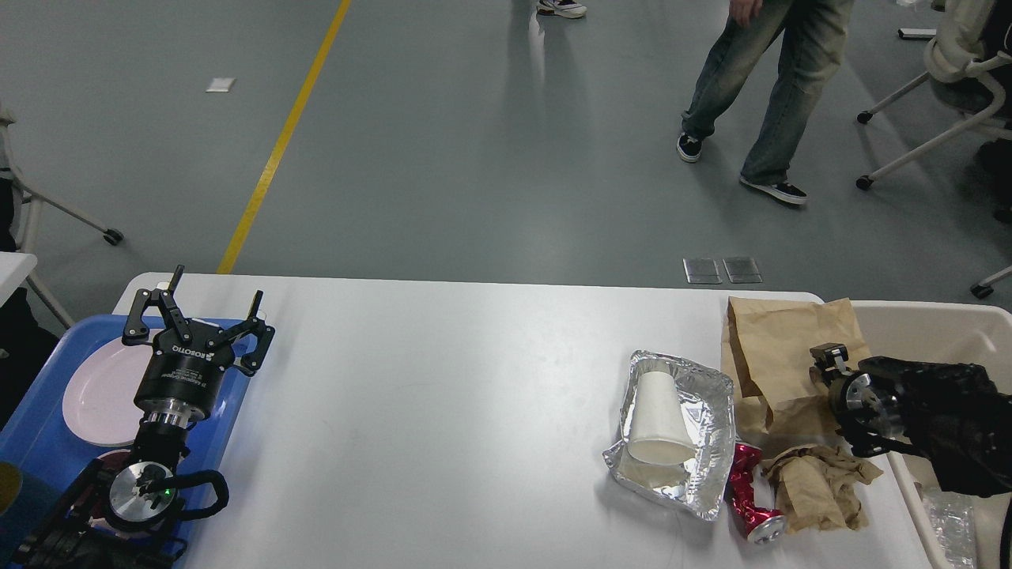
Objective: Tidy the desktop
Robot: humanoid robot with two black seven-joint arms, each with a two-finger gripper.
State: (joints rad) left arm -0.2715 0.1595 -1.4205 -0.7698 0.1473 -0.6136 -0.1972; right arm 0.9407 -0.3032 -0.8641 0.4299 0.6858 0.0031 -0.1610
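Observation:
The white desktop (443,395) holds litter at its right end: a foil tray (708,391) with a white paper cup (656,419) lying in it, a crushed red can (747,490), crumpled brown paper (814,482) and a flat brown paper bag (779,348). My left gripper (207,316) is open and empty above the blue tray (39,442) at the desktop's left end. My right gripper (828,365) is small and dark, seen end-on over the bag's right lower corner. I cannot tell its fingers apart.
A pink plate (99,395) lies on the blue tray. A beige bin (933,324) stands off the desktop's right edge with clear plastic (949,514) in it. A person (767,95) walks on the floor beyond, near wheeled chairs (949,87).

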